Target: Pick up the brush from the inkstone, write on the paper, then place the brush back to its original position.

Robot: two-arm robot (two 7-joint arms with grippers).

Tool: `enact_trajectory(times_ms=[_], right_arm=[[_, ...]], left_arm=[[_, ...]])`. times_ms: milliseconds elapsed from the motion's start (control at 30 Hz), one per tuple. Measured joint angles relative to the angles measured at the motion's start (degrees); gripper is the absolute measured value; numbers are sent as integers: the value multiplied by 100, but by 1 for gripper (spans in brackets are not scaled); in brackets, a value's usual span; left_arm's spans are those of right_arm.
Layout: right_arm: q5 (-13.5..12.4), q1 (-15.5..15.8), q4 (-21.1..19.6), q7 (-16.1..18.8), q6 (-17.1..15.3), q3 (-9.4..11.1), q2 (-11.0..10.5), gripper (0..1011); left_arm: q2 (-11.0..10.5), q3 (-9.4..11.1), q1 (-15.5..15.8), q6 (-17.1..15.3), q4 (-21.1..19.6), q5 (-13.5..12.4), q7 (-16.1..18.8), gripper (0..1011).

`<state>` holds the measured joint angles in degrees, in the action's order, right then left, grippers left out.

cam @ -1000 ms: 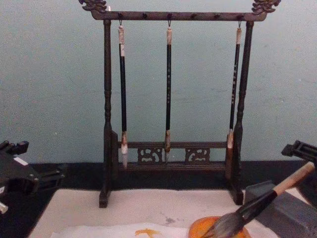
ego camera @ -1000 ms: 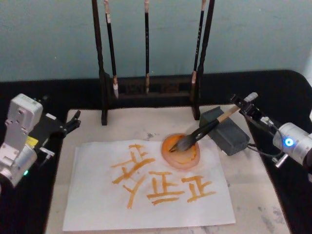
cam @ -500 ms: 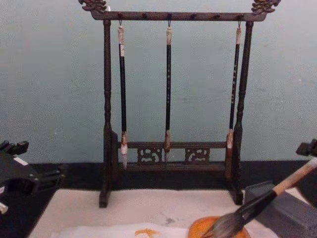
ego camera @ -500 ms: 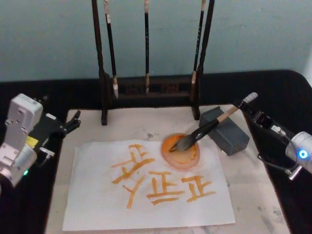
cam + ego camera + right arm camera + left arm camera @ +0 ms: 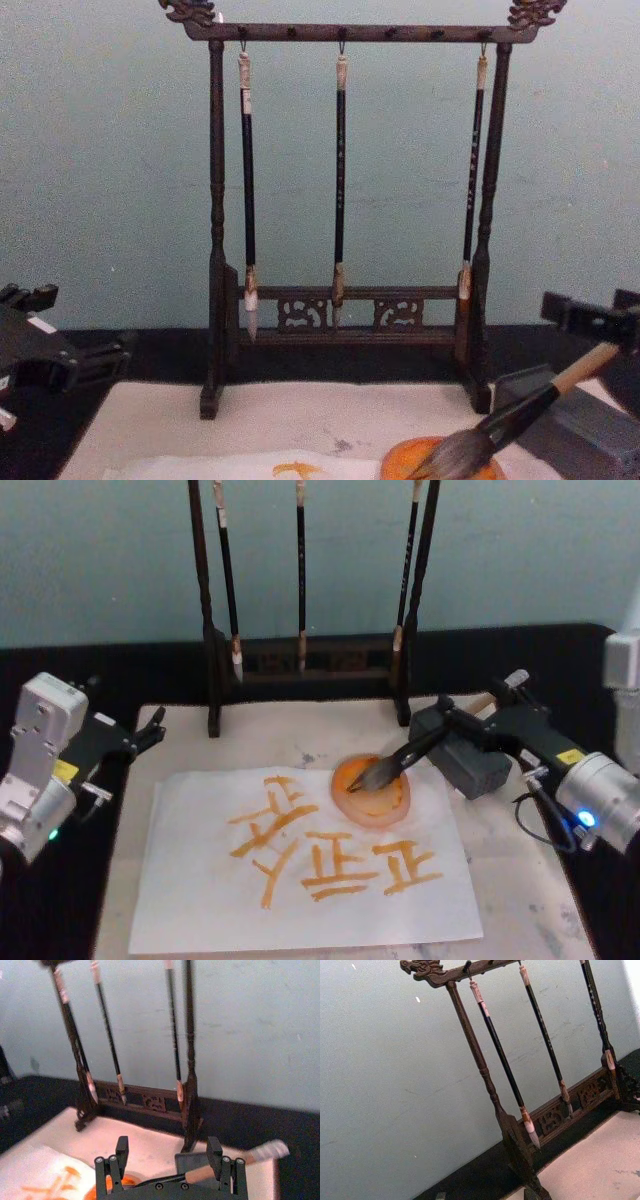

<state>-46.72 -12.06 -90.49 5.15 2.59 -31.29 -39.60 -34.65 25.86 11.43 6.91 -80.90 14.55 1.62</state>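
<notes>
Orange brush-painted characters on the paper (image 5: 300,865), about four, the right ones look a bit like 正; the leftmost ones are sloppier and hard to read for sure. Yellow stickers on both grippers too small to read. No brands or numbers legible

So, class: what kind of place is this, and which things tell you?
Probably a calligraphy desk set up for a robot. A wooden rack hangs three thin brushes, a paper carries orange characters, and a thick brush rests in an orange ink dish.
</notes>
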Motion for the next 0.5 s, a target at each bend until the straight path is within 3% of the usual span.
enact_trajectory(times_ms=[67,133,167,200,233,267,300,500], right_arm=[[503,-84,55,-106,122,-151,32,1000],[818,-144,108,-170,195,-249,59,1000],[1145,-197,167,-242,267,-346,87,1000],[1145,-197,167,-242,267,-346,87,1000],[1441,-250,222,-304,323,-428,112,1000],[1533,-270,244,-325,341,-459,121,1000],[1797,-315,303,-386,378,-536,149,1000],[2553,-448,533,-593,448,-723,262,1000]], left_arm=[[0,0,0,0,0,0,0,1010],[0,0,0,0,0,0,0,1010],[0,0,0,0,0,0,0,1010],[0,0,0,0,0,0,0,1010],[0,0,0,0,0,0,0,1010],[0,0,0,0,0,0,0,1010],[0,0,0,0,0,0,0,1010],[0,0,0,0,0,0,0,1010]])
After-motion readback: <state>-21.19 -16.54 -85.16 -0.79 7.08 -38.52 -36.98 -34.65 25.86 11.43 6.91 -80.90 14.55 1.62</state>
